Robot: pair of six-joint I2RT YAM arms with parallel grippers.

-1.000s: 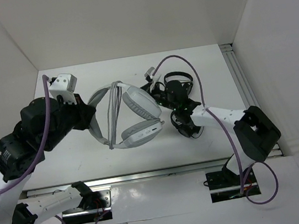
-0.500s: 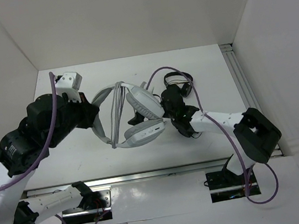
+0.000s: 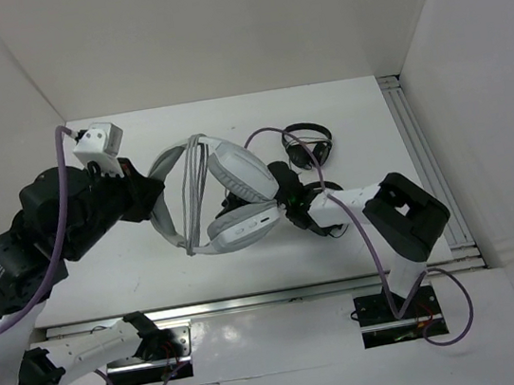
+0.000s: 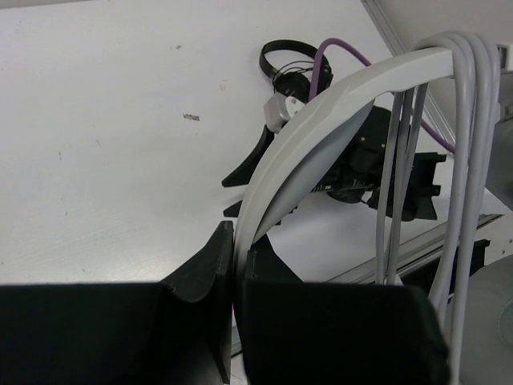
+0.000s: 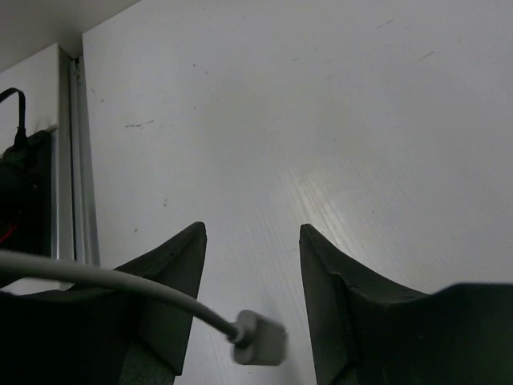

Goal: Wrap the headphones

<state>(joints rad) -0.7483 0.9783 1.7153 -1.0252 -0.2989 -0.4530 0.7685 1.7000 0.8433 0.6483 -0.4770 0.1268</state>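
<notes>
The light grey headphones (image 3: 236, 178) hang in the air at mid-table. Their thin grey cable (image 3: 195, 187) is looped several times over the headband. My left gripper (image 3: 148, 200) is shut on the headband; in the left wrist view the band (image 4: 321, 128) runs up out of the closed jaws (image 4: 236, 249), with cable loops (image 4: 473, 120) to the right. My right gripper (image 3: 232, 199) sits low behind the earcups, mostly hidden. In the right wrist view it (image 5: 252, 233) is open, and the cable's plug (image 5: 260, 338) hangs loose between the fingers, ungripped.
A small black headphone (image 3: 307, 142) lies at the back right, also seen in the left wrist view (image 4: 284, 60). A second black one (image 3: 322, 214) lies under my right forearm. A metal rail (image 3: 419, 151) runs along the right side and another along the front edge.
My right gripper has moved left, in behind and under the earcups, and its arm has folded closer in. My left arm shifted slightly back and left, still holding the headband.
</notes>
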